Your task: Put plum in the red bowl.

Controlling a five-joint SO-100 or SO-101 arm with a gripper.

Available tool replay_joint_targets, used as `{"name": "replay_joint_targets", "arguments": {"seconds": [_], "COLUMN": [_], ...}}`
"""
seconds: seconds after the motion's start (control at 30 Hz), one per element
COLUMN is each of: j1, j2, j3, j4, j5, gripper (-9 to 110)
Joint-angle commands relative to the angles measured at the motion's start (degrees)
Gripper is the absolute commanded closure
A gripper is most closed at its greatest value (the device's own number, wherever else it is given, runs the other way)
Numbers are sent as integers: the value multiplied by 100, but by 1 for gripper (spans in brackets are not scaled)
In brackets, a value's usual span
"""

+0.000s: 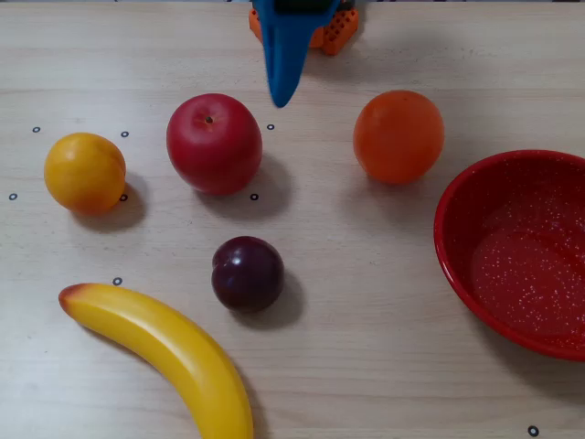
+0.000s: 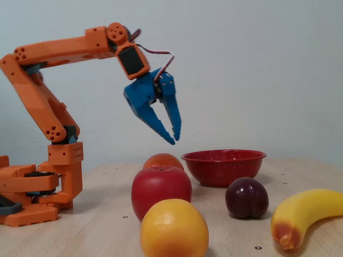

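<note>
The plum (image 1: 248, 273), small and dark purple, lies on the wooden table in front of the apple; in the fixed view the plum (image 2: 246, 197) sits right of the apple. At the right edge of the overhead view stands the red bowl (image 1: 475, 197), speckled inside and holding nothing; in the fixed view the red bowl (image 2: 223, 167) is behind the plum. My blue gripper (image 2: 175, 139) hangs high in the air, pointing down, with its tips together and nothing held. From overhead the gripper (image 1: 281, 101) shows at the top, between apple and orange, well back from the plum.
A red apple (image 1: 214, 143), an orange (image 1: 398, 136), a yellow-orange round fruit (image 1: 84, 172) and a banana (image 1: 164, 352) surround the plum. The orange arm base (image 2: 43, 187) stands at the left of the fixed view.
</note>
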Motion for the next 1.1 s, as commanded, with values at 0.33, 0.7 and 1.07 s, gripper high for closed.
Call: {"name": "replay_joint_targets", "arguments": {"seconds": [0.33, 0.7, 1.07], "j1": [519, 562, 694], "j2": [-1775, -3322, -4658], "j3": [-2347, -3973, -5282], "j4": [378, 976, 1503], "j5": [-149, -149, -281], "gripper": [102, 102, 102]}}
